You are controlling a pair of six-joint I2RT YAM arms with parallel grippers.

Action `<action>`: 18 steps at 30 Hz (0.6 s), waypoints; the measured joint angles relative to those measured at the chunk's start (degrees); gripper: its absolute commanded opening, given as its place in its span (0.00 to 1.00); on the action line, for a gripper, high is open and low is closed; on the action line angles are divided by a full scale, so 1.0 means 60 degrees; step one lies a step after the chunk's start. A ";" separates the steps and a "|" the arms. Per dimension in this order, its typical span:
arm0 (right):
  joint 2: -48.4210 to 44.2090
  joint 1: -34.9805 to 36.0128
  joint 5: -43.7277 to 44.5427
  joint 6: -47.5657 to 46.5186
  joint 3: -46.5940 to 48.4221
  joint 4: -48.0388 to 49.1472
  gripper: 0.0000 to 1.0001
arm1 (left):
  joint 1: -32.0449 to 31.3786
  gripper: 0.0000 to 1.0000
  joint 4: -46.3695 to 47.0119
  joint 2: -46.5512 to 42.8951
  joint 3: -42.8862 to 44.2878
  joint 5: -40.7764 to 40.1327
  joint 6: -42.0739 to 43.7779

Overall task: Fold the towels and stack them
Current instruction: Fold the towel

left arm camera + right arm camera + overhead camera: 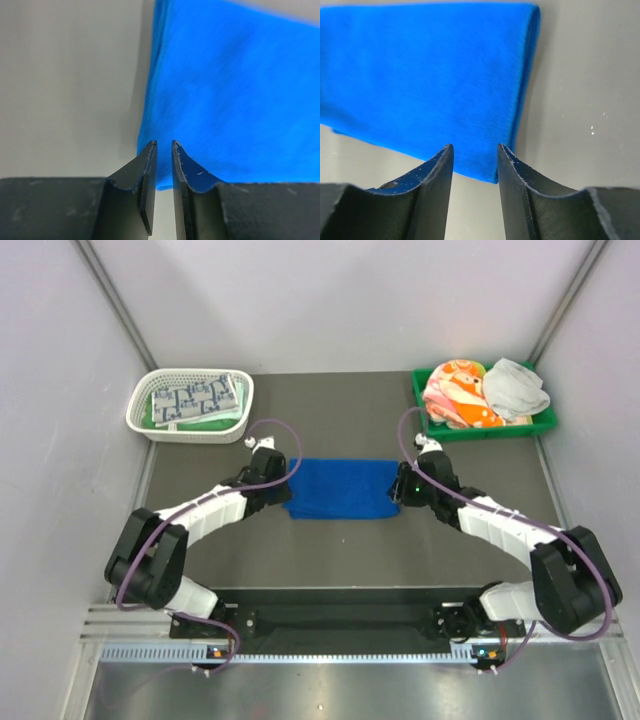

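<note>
Black jaws of the left pincer (pixel 164 145) stand only narrowly parted with nothing between them, their tips just at the near left corner of the royal blue towel (pixel 235 100). The right pincer (pixel 475 147) is spread wider, also empty, and poised at the near right corner, where the towel's side edge looks doubled, as if already folded once.

The towel lies flat as a wide rectangle in the middle of the tabletop (pixel 340 560), between the two arms. The step in hand looks like the next fold.

To do it well:
- Widen the left jaws before going down, since the gap looks too slim to take both layers.
- Pinch each corner through the full thickness, so that the lower layer is not left behind.
- Lift both corners to the same height and carry them over together, keeping the cloth taut between the arms so the edges land square.
- Let go only once the moved edge lies on the far edge.

Further out, a white mesh basket (pixel 140 420) at the far left holds a folded towel with grey-blue squares (pixel 195 398). That is probably where the stack goes. The green tray (pixel 480 432) at the far right holds an orange-pink print towel (pixel 455 395) and a pale grey towel (pixel 515 388), both crumpled and not yet folded.
</note>
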 measured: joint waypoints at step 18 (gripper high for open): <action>0.1188 0.0233 0.0623 0.0117 -0.0455 -0.0186 0.06 | -0.0488 0.55 -0.1024 0.0361 -0.0178 -0.0237 -0.0193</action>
